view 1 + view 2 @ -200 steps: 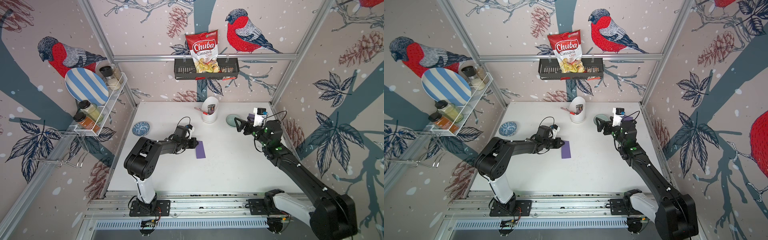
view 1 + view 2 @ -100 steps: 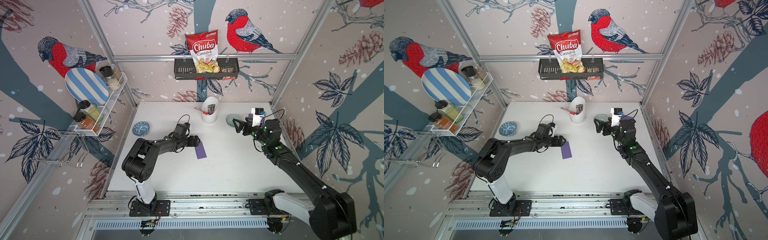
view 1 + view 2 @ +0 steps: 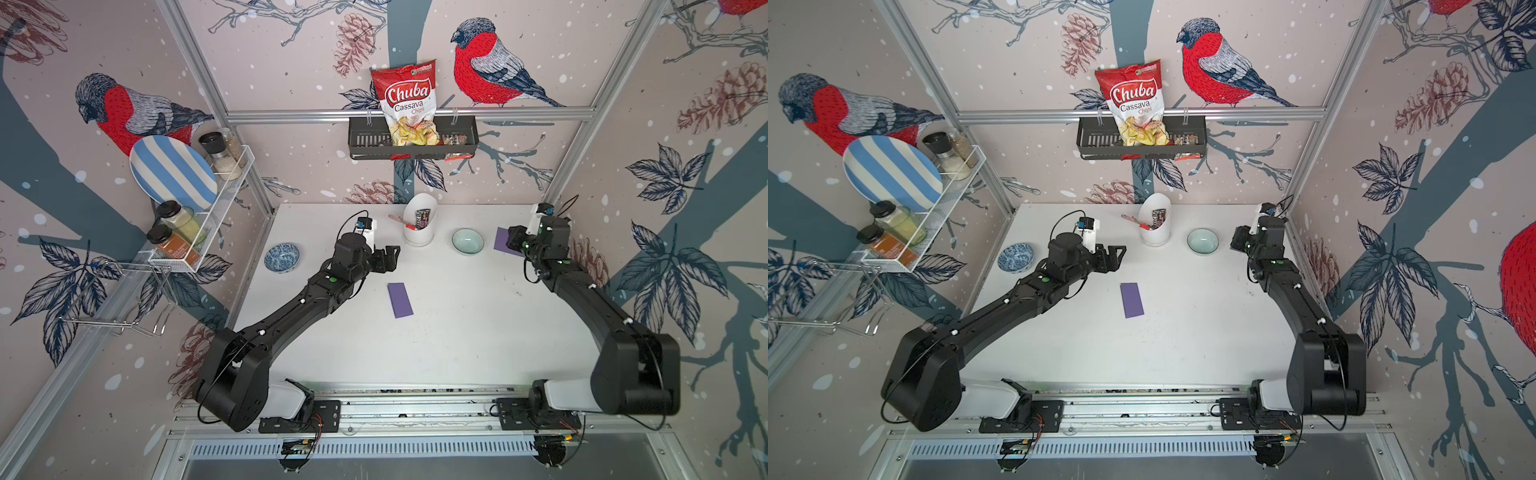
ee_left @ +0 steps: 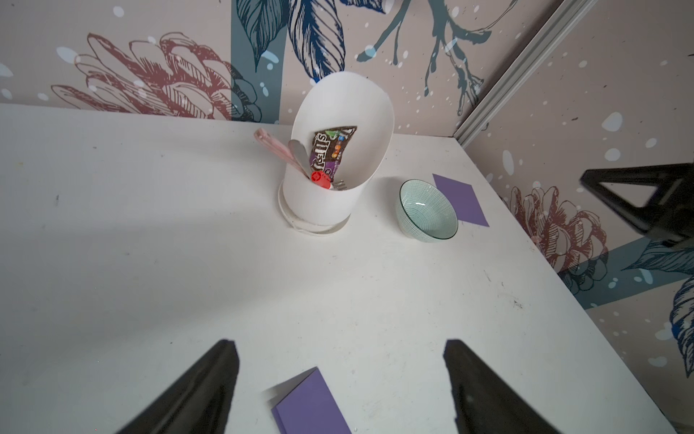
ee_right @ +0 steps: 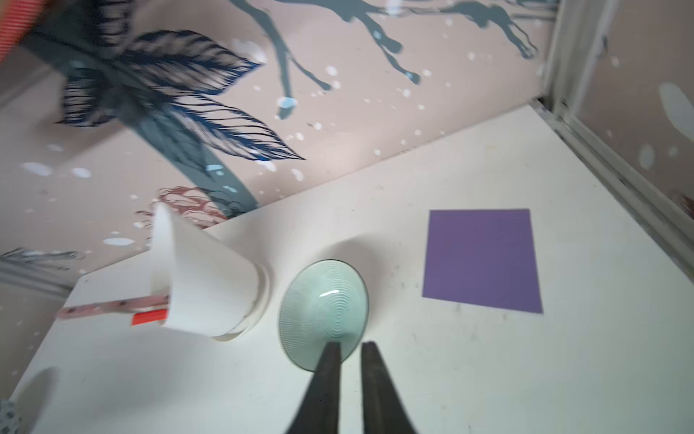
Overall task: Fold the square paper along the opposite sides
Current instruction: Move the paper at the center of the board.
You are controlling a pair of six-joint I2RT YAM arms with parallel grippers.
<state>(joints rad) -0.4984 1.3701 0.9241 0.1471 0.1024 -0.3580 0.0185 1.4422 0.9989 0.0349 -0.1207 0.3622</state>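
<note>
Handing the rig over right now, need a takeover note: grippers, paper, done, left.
Left gripper: open, empty, above the table near the folded purple paper.
Right gripper: shut, empty, near the green bowl.
Folded paper lies mid-table, free of both arms; an unfolded purple square sits in the far right corner, beside the bowl.
Done: one fold made.
Left: likely the second square.

In both top views we read one brand clearly: the red and white chip bag in the black wall basket says "Chuba" in large white script, with "Cassava Chips" beneath. In the left wrist view the brown candy wrapper inside the white cup bears big white letters, turned about and partly hidden, and we cannot make out the word. The orange spice jar has a label too small to read.
</note>
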